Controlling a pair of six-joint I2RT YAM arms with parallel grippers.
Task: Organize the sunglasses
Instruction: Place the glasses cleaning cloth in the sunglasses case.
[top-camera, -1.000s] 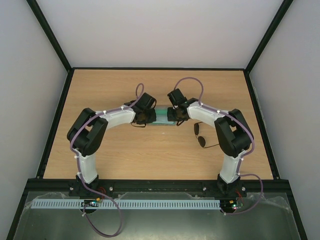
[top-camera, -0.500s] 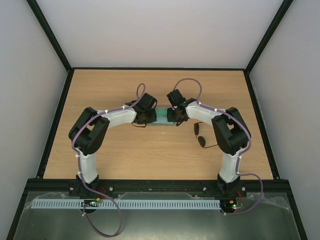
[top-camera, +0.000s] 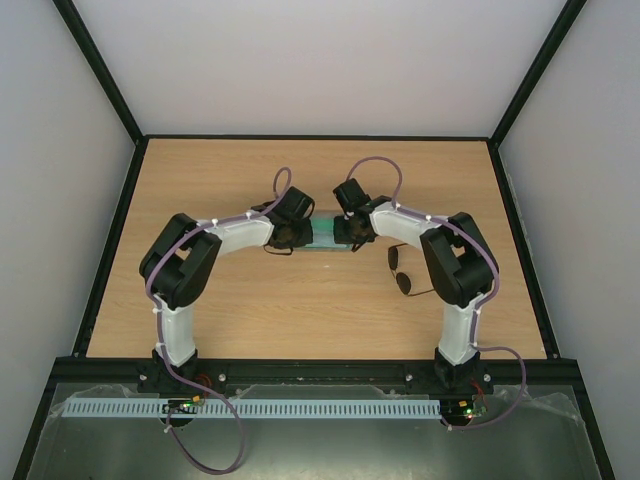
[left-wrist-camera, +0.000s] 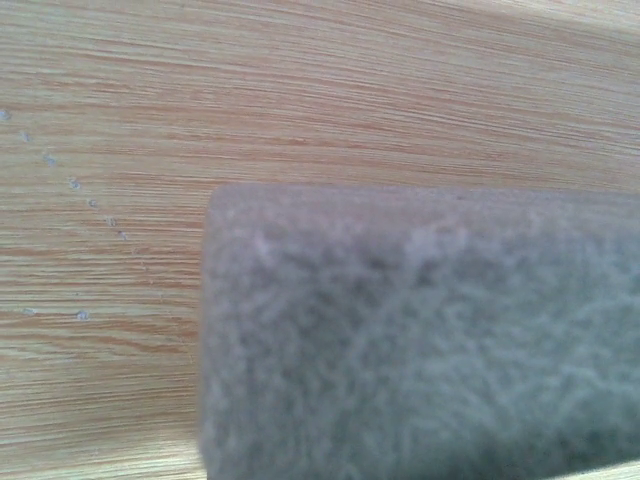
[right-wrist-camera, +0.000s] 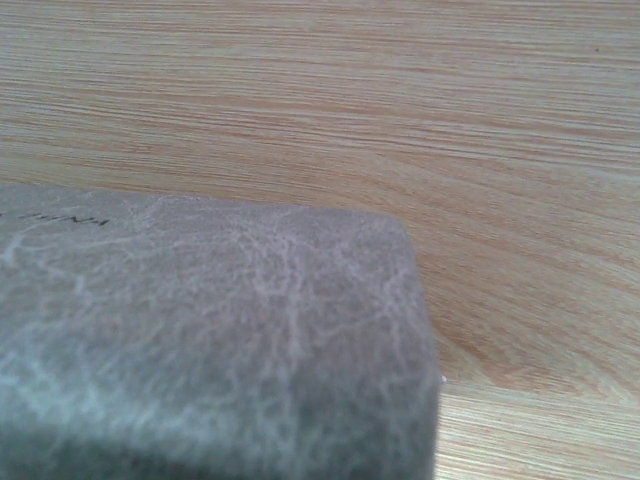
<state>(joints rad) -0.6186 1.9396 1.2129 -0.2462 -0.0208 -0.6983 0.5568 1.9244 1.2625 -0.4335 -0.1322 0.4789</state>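
From above, the sunglasses (top-camera: 401, 271) lie on the bench (top-camera: 250, 310) right of the case (top-camera: 326, 238), long axis roughly near-to-far. They are nearer the right arm's fingers (top-camera: 349, 234) than the left arm's fingers (top-camera: 291, 238) (both at the case). Left wrist: blurred case (left-wrist-camera: 420, 340) and bench. Right wrist: likewise case (right-wrist-camera: 200, 340). Whether either pair is spread or pinching, I cannot tell.

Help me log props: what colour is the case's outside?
Grey, faintly mottled; the case shows best in the right wrist view.

Overhead camera looks down; both wrist cameras closely share the case (left-wrist-camera: 420, 350).
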